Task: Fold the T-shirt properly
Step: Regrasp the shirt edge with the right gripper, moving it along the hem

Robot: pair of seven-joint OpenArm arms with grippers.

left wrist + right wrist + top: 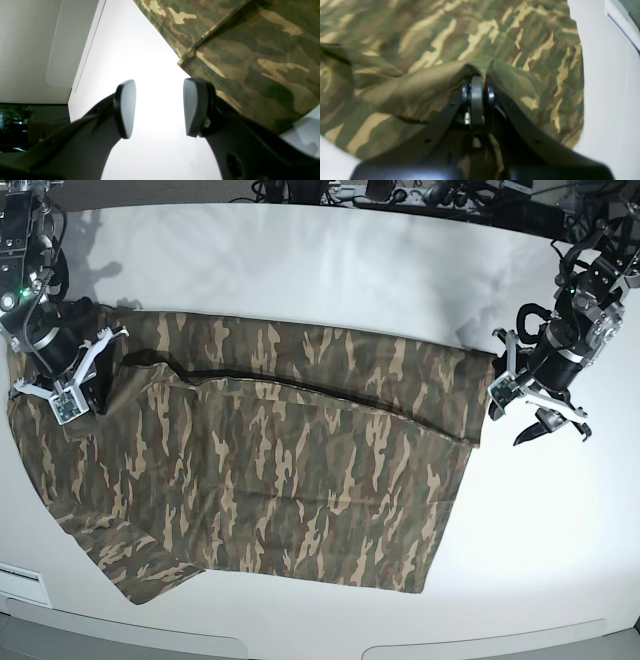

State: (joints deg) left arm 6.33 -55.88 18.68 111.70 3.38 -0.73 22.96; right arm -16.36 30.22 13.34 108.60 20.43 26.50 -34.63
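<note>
Looking through the left wrist camera, I see the left hand partly open over bare white tabletop, pinching nothing; the T-shirt edge lies just beside its far pad. A grey wall panel shows beyond the tabletop edge.

Right wrist: the right hand is pressed together, pinching a raised fold of camouflage cloth; white tabletop to the side.

Base: the T-shirt lies spread across the glossy white tabletop, upper edge folded over. Cables and dark equipment crowd the far edge.
</note>
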